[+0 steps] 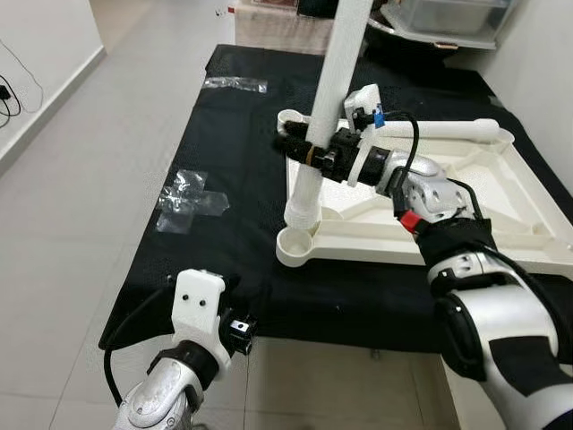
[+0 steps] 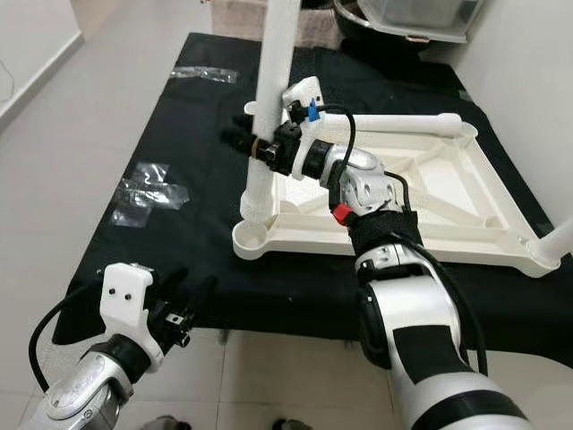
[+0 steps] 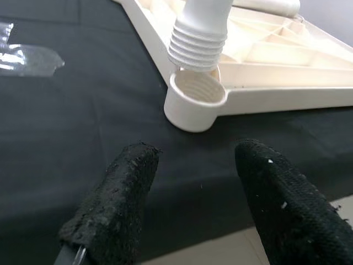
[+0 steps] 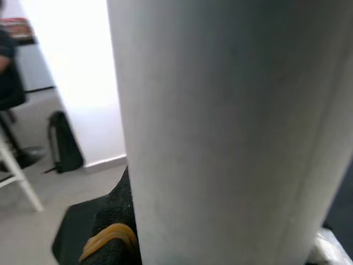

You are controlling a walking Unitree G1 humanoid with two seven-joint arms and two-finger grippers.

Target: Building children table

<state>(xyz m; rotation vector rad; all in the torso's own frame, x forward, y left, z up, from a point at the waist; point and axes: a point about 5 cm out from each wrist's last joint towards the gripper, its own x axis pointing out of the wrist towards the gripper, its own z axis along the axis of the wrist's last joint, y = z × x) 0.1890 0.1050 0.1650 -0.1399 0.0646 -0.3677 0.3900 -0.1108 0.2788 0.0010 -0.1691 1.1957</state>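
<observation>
the right gripper (image 1: 304, 148) is clamping one table leg (image 1: 333, 81) above one upturned tabletop (image 1: 501, 237), a second leg (image 1: 448, 131) lying across it, while the left gripper (image 3: 193, 204) is hanging open.

White plastic table top (image 1: 501, 202) lies upside down on the black cloth, ribbed underside up. White table leg (image 1: 333, 98) stands near upright, slightly tilted, threaded end just above the near corner socket (image 3: 194, 99), apparently not yet seated. A second leg (image 1: 448, 131) lies along the far edge.
</observation>
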